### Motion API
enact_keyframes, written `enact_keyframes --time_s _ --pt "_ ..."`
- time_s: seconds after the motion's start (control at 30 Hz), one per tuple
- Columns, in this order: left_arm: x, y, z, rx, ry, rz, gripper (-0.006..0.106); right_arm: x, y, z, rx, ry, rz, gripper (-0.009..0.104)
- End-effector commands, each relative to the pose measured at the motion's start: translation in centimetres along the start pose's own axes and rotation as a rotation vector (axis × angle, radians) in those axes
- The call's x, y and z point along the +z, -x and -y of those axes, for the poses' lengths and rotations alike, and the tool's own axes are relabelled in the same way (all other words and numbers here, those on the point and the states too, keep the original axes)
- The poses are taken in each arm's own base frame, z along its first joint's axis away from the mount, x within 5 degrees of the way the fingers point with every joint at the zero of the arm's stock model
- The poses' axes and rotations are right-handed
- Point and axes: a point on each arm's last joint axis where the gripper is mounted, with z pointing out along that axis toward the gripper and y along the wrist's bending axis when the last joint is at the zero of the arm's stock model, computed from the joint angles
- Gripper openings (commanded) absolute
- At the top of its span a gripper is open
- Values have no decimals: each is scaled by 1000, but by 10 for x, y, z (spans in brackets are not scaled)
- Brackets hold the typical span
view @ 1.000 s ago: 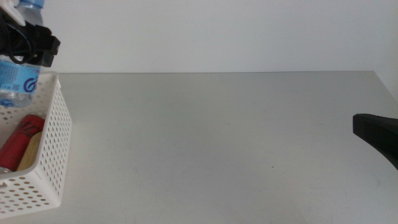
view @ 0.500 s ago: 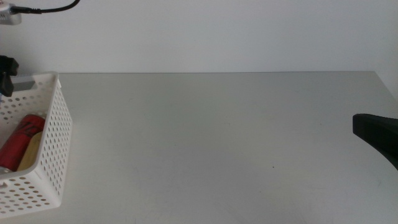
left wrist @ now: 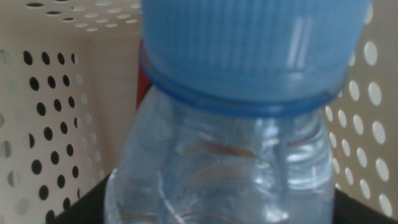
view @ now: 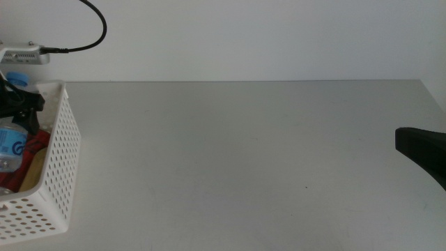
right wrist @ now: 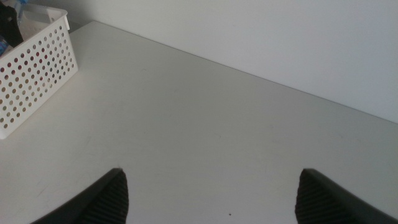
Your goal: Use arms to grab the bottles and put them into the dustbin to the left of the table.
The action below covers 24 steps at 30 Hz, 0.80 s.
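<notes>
Middle view: you have the left pincer [view: 15, 104] low over the white perforated plastic dustbin [view: 61, 150] at the desk's [view: 244, 160] left edge, its dark jaws closed on the small clear water bottle with the blue cap [view: 10, 143], which hangs inside the bin's walls. Beneath and beside it lie the slim red can [view: 36, 141] and part of the yellow drink bottle [view: 31, 173], both already in. The right pincer [view: 421, 150] waits at the right edge, well apart from the bin. Left wrist view: the blue ribbed cap [left wrist: 252, 46] and clear shoulder of the bottle [left wrist: 224, 168] fill the frame, dark jaws flanking the body low down, bin wall [left wrist: 43, 112] behind. Judgement: thin plastic, light, smooth, likely to dent and slip under a hard squeeze; hold it on the body below the shoulder, as here. A short drop should not harm it. Right wrist view: your right jaws stand wide apart, holding nothing, over bare desk; the bin [right wrist: 34, 68] sits far off in the corner.
</notes>
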Motion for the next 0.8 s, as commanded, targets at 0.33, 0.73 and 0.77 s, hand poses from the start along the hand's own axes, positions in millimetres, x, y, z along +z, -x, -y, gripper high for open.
enact_keyframes --time_s 0.33,0.73,0.77 --pt "-48 1 4 -11 -24 117 93 -5 15 1 -19 -10 99 75" --pt "-119 -25 17 -82 -110 248 93 -5 15 1 -19 -10 99 75" --pt "-128 -28 19 -80 -111 272 93 -5 15 1 -19 -10 99 75"
